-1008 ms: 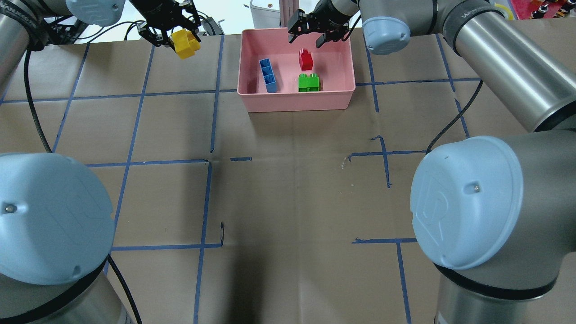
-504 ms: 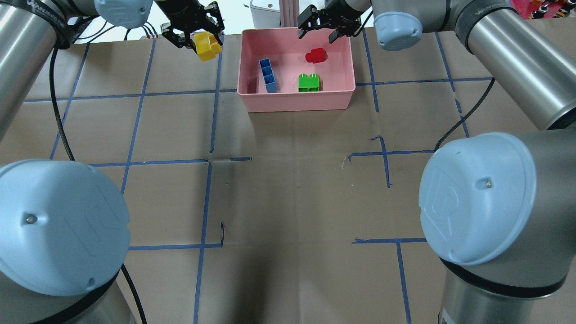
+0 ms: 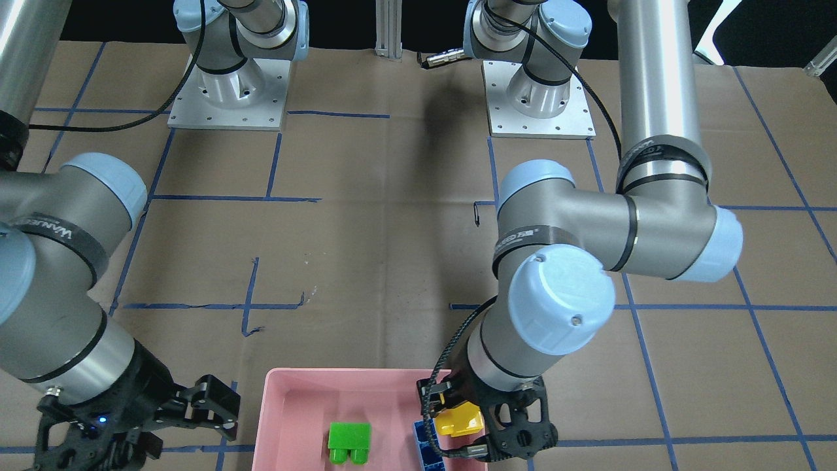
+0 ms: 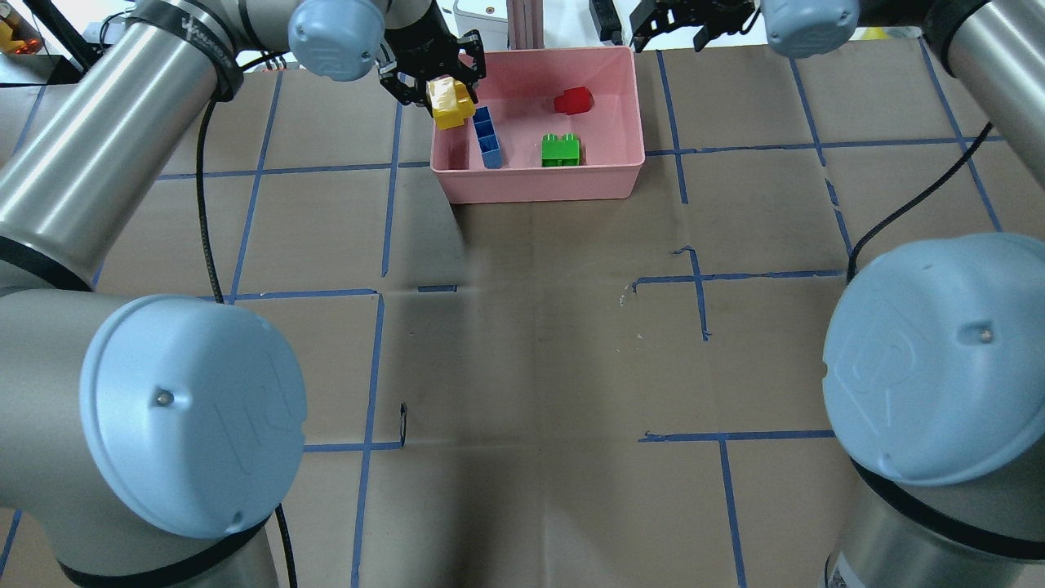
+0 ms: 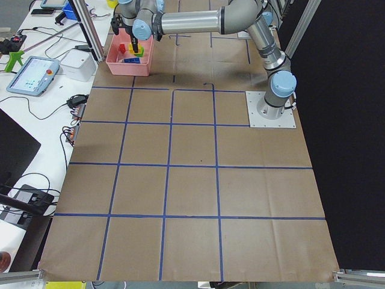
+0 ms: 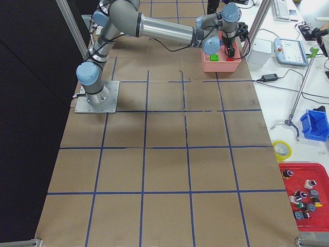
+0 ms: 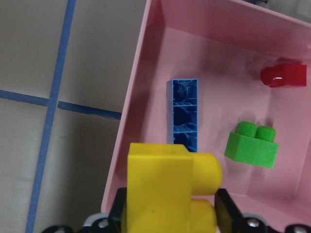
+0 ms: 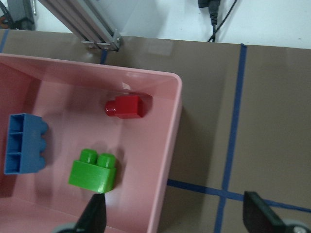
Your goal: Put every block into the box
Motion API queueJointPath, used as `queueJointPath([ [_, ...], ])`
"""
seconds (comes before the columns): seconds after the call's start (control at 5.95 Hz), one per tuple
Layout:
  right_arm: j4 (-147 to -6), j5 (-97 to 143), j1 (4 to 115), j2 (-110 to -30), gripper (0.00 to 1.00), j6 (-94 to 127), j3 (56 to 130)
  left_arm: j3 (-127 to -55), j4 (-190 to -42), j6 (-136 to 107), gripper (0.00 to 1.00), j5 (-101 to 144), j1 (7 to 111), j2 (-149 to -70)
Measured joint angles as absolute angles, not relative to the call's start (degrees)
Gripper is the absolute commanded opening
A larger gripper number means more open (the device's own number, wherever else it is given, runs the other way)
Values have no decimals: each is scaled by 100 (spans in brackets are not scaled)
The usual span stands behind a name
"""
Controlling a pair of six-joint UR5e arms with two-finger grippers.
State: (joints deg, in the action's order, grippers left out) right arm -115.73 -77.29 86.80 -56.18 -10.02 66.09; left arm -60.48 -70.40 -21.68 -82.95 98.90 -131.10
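The pink box (image 4: 539,184) stands at the far middle of the table. In it lie the blue block (image 4: 487,139), the green block (image 4: 561,150) and the red block (image 4: 574,100), which is on its side. My left gripper (image 4: 434,85) is shut on the yellow block (image 4: 451,106) and holds it above the box's left rim, next to the blue block. The left wrist view shows the yellow block (image 7: 167,189) over the box's wall (image 7: 131,97). My right gripper (image 4: 682,18) is open and empty, beyond the box's far right corner; its wrist view shows the red block (image 8: 127,106).
An aluminium post (image 4: 522,21) and a white device (image 4: 478,20) stand just behind the box at the table's far edge. Blue tape lines cross the brown paper on the table. A black cable (image 4: 890,212) hangs from the right arm.
My left gripper has carried the yellow block rightward to the box's left rim. The red block has tipped onto its side in the box. My right gripper has moved right and away from the box.
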Motion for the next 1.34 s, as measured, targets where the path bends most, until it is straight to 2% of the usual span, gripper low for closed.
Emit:
queueJointPath([
  [0.17,-11158,-8251,8596,-5878,100,-1063,6623,-5973,-6604,-2388,27,-8482,10061,-13430],
  [0.34,-10655,-8565,8571,-6164,100,-1080,6651,-5847,-6355,-2485,76,-8610,10144,-13646],
  [0.5,-10002,-8654,8575,-6561,100,-1065,6780,-5758,-6263,-2507,99,-8688,10172,-13727],
  [1.01,-9290,-8672,8792,-8043,100,-981,7990,-5751,-6212,-2270,99,-8775,10047,-13429],
  [1.34,-9307,-8728,9336,-8482,100,-626,8804,-6082,-7168,-1585,99,-8788,9544,-12425],
])
